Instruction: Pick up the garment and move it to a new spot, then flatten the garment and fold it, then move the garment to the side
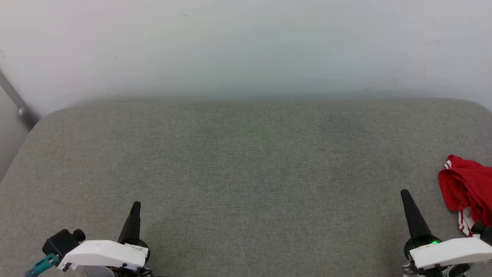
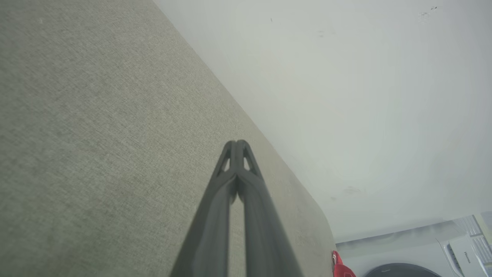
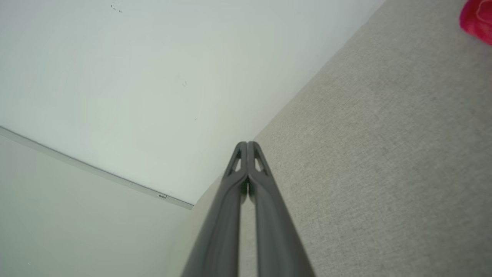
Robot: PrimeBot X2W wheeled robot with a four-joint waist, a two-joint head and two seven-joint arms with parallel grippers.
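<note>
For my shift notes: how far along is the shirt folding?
Done: apparently nothing; the garment lies bunched, unfolded, at the right edge of the grey surface. In hand: nothing; left gripper and right gripper are shut, empty. Left: pick up, move, flatten, fold, set aside.

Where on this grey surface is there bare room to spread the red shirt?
The grey surface is bare from its far edge to its near one, widest between the left gripper and right gripper. Crowded only at the right edge, where the crumpled garment lies beside the right gripper.
</note>
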